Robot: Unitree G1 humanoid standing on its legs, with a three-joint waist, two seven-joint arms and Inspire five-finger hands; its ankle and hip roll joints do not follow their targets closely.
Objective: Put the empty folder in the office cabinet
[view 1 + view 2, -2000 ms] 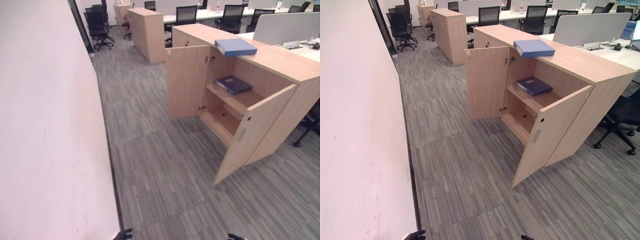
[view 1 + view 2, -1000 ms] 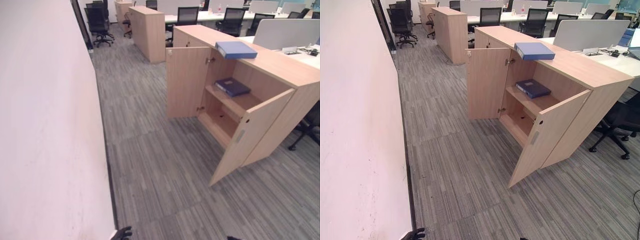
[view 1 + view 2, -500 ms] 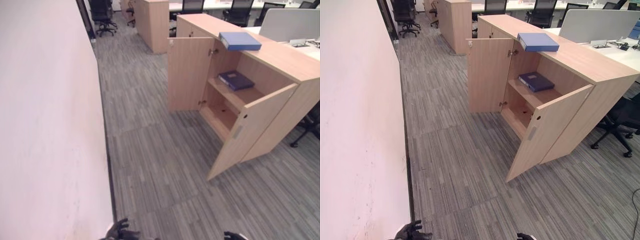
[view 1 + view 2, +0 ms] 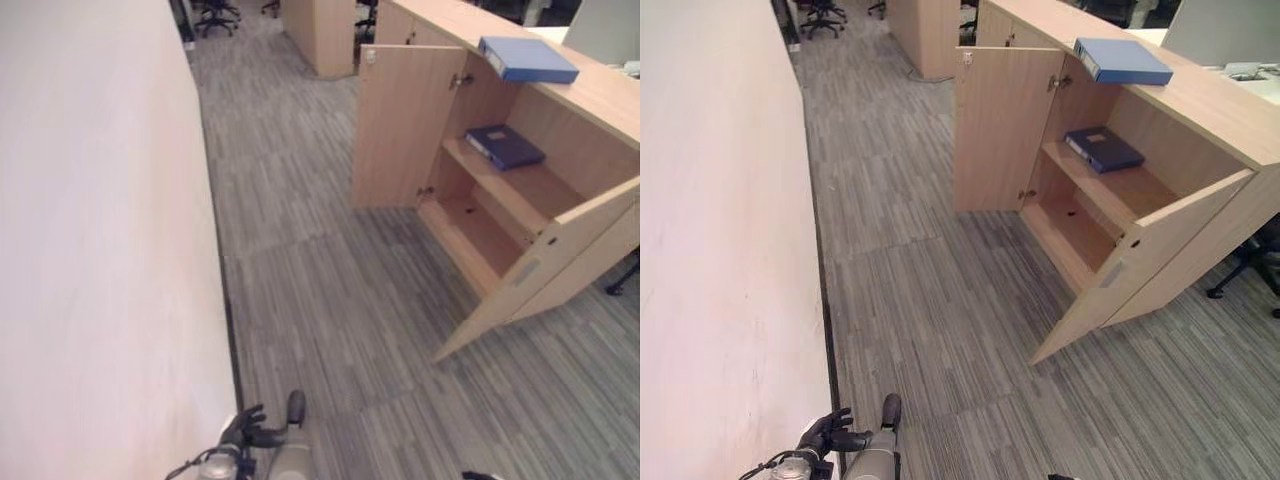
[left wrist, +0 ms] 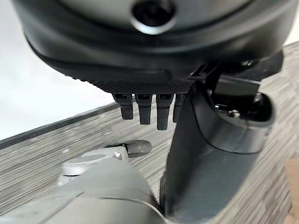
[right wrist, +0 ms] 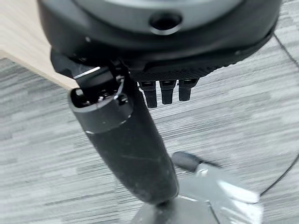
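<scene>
Now closer to cabinet [image 4: 1200, 110], view dipped.
Your left hand [image 5: 149, 109] and right hand [image 6: 166, 93] hang relaxed, empty; folder [image 4: 1123, 60] untouched on top.

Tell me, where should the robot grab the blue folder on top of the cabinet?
Probably by the long edge nearest the open doors, coming from the front. The light blue folder lies flat on the cabinet top, near its front edge, so fingers can pinch it there.
</scene>
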